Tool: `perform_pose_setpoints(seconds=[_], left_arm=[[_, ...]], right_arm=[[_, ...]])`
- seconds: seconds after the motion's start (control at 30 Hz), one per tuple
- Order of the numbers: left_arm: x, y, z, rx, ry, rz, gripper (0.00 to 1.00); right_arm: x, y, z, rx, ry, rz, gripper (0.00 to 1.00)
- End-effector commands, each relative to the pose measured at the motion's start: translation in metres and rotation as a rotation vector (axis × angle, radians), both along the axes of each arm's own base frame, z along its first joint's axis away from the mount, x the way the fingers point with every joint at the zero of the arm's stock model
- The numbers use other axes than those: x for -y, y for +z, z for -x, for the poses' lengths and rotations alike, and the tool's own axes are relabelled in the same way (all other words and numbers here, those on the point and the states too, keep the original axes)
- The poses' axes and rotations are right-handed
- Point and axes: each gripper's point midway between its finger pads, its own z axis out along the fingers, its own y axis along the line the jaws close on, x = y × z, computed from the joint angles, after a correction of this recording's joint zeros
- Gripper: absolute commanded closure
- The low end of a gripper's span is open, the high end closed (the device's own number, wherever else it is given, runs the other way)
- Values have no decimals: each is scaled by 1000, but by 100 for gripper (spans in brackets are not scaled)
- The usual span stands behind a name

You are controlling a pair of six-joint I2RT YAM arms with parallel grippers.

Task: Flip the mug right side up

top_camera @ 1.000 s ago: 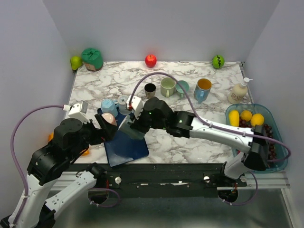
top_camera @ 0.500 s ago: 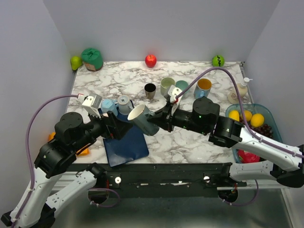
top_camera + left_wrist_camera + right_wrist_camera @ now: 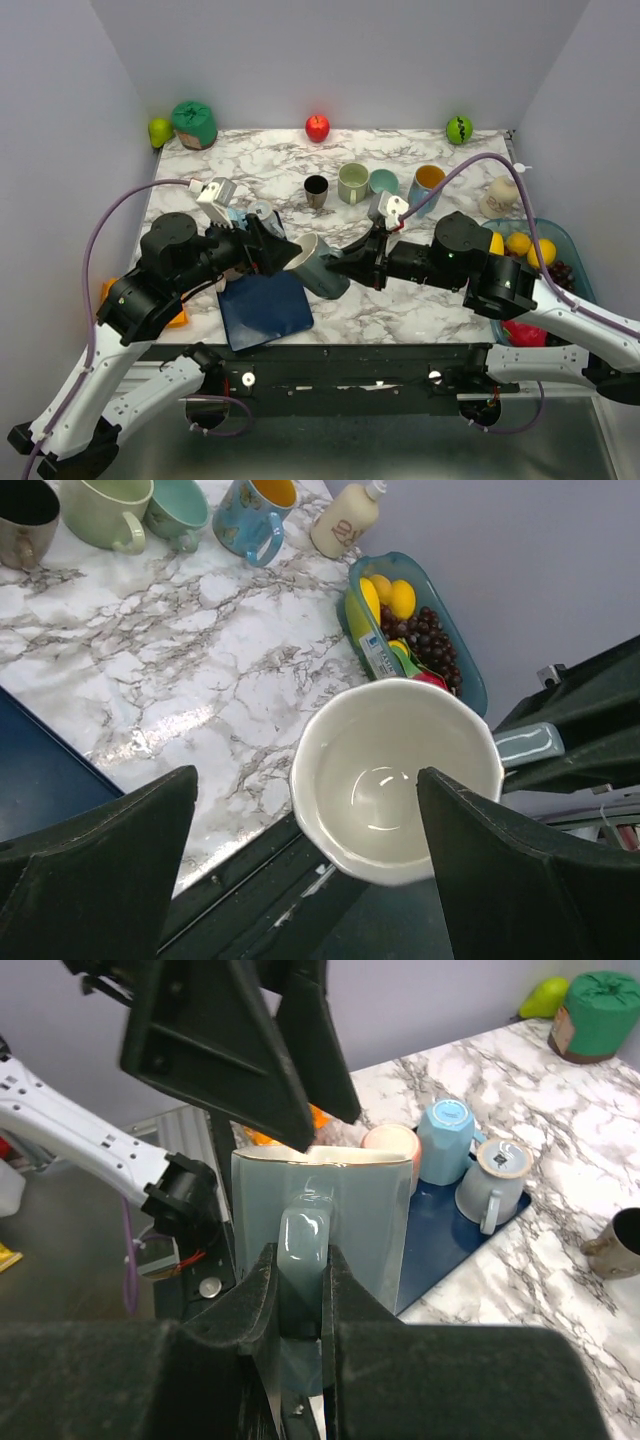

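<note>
A grey-blue mug (image 3: 322, 266) with a white inside hangs on its side above the table's front middle, mouth toward the left arm. My right gripper (image 3: 354, 266) is shut on the mug's handle (image 3: 302, 1243), with one finger on each side of it. In the left wrist view the mug's mouth (image 3: 397, 780) faces the camera. My left gripper (image 3: 305, 772) stands wide open. Its fingers (image 3: 120, 850) flank the rim without touching it.
A dark blue mat (image 3: 265, 310) lies at the front left with a pink mug (image 3: 390, 1145), a light blue mug (image 3: 447, 1138) and a grey mug (image 3: 492, 1185) upside down by it. Several upright mugs (image 3: 353, 183) stand behind. A fruit tray (image 3: 563, 238) and a soap bottle (image 3: 500, 195) stand right.
My right arm has lifted the mug off the mat and carried it right, tipped on its side. My left gripper followed, opened fully and now brackets the mug's mouth.
</note>
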Motion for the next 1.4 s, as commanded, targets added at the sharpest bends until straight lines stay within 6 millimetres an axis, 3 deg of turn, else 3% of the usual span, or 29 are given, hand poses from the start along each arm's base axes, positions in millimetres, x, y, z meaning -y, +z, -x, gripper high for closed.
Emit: perform_pose_setpoints(seconds=[0.0,0.13,0.17,0.43,0.53,0.57,0.67,0.9,1.13,1.37], left_arm=[[16,-5,0,-57,-59,36,3],[31,-11,8,-102,-158,49,13],[34,-12,10,-116,-179,57,21],[54,-10,28,-174,-351,111,50],[55,-12,30,-180,-370,89,65],[55,-13,30,-175,-374,80,78],[51,-15,29,-154,-363,49,100],[39,-17,18,-100,-290,-32,100],[24,-22,12,-74,-244,-153,100],[14,-36,9,-72,-240,-258,100]], right_arm=[[6,40,16,76,68,-118,99],[10,44,17,90,70,-127,99],[10,45,18,93,74,-127,99],[6,39,18,117,91,-96,99],[4,36,15,120,87,-84,99],[4,34,16,117,87,-79,99],[3,27,12,109,74,-57,99],[0,-3,2,65,26,37,99],[-1,-21,-6,43,-10,96,77],[-11,-38,-11,29,-5,164,68]])
